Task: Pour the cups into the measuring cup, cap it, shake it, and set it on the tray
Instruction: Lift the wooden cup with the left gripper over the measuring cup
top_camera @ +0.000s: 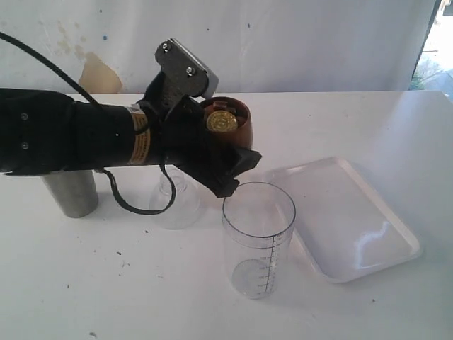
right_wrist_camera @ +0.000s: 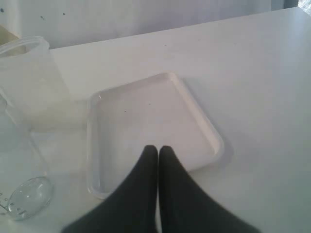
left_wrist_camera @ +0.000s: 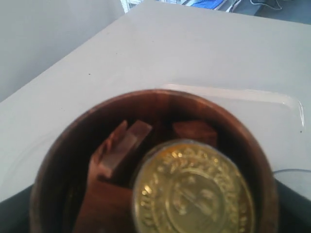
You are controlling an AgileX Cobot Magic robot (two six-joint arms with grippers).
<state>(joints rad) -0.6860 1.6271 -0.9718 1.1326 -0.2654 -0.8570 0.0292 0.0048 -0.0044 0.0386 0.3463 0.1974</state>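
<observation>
Two cups stand for this task, and going from the left of the exterior view, the tapered shiny steel tumbler (top_camera: 71, 194) waits upright on the white table (top_camera: 141, 283), partly hidden behind the black left arm. Next comes the left gripper (top_camera: 212, 152), whose jaws stand wide around the short rounded brown wooden cup (top_camera: 225, 122); it holds this cup raised and tilted, with a gold embossed coin (left_wrist_camera: 193, 191) and some brown wooden blocks (left_wrist_camera: 119, 145) inside. Below the arm stands a clear unmarked plastic cup (top_camera: 173, 202). Just to the right, the clear tall measuring cup (top_camera: 258, 241) with a black scale looks empty. I judge that the first pouring is in hand; the next move needs more tilt directly over that rim. Further right lies the flat white rectangular tray (top_camera: 354, 227), and the right gripper (right_wrist_camera: 158, 150) hovers in front of it, fingers pressed together, holding nothing.
</observation>
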